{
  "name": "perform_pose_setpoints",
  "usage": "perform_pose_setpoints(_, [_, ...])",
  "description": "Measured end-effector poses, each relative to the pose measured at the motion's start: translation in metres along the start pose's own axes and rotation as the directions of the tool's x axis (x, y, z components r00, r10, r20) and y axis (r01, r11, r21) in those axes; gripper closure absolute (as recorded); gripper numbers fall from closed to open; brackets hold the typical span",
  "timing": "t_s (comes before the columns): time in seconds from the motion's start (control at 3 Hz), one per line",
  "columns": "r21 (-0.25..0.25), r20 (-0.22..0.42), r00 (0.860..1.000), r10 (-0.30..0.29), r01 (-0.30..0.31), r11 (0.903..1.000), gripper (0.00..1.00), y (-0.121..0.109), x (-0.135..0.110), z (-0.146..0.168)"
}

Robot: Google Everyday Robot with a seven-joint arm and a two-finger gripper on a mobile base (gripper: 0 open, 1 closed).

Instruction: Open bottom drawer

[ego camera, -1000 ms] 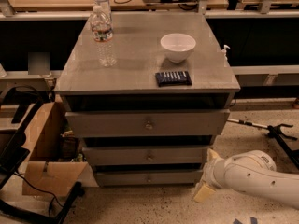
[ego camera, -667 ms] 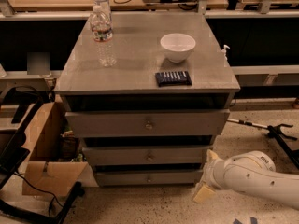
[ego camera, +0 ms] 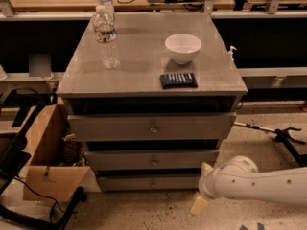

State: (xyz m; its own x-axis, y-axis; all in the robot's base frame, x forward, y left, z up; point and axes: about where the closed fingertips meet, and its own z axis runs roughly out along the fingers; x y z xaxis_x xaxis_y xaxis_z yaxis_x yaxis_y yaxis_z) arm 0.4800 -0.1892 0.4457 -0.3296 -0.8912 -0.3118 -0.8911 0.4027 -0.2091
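Seemingly only the arm has moved: the gripper (ego camera: 202, 187), fingers spread, still hovers beside the shut bottom drawer (ego camera: 139, 182), so pulling hasn't begun.

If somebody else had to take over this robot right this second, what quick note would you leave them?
Gripper: open, empty, low near the floor, just off the right end of the bottom drawer.
Bottom drawer, the narrow lowest grey front with a small round knob: looks shut, untouched.
Done: gripper is close by, nothing more.
Left: line up on the knob, grip it, pull the drawer out.
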Motion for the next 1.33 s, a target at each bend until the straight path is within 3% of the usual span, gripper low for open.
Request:
perform_pose_setpoints(0.33, [-0.073, -0.027, 1.0, -0.005, 0.003, 0.9973, 0.0, 0.015, 0.006, 0.058])
perform_pose_setpoints(0.67, [-0.108, -0.032, 0.999, -0.028, 0.024, 0.9939, 0.0, 0.016, 0.012, 0.112])
perform_pose_setpoints(1.33, [-0.124, -0.003, 0.995, -0.096, 0.095, 0.9877, 0.0, 0.002, 0.014, 0.208])
